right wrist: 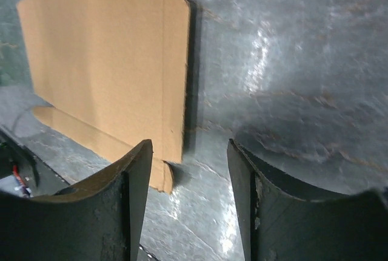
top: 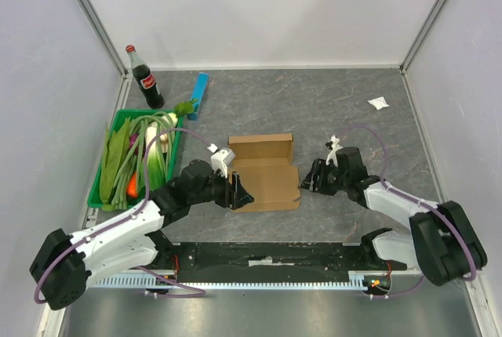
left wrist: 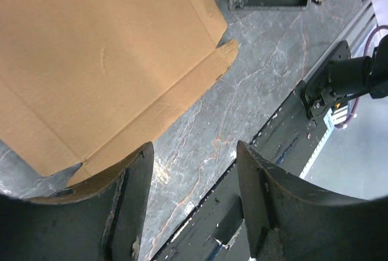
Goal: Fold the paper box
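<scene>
Partly folded paper box [top: 267,176] on bench [top: 329,110]; left hand [top: 239,194] apart at near-left corner, right hand [top: 309,177] apart beside right edge.

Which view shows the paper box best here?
Top external: most of the paper box is visible, outline and flaps. The left wrist view shows only a panel and a corner; the right wrist view shows one side edge and a flap.

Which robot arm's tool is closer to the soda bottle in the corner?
Left. The left tool is at the paper box's left edge, on the bottle's side of the table. The right tool is past the box's right edge, farther from the bottle.
</scene>
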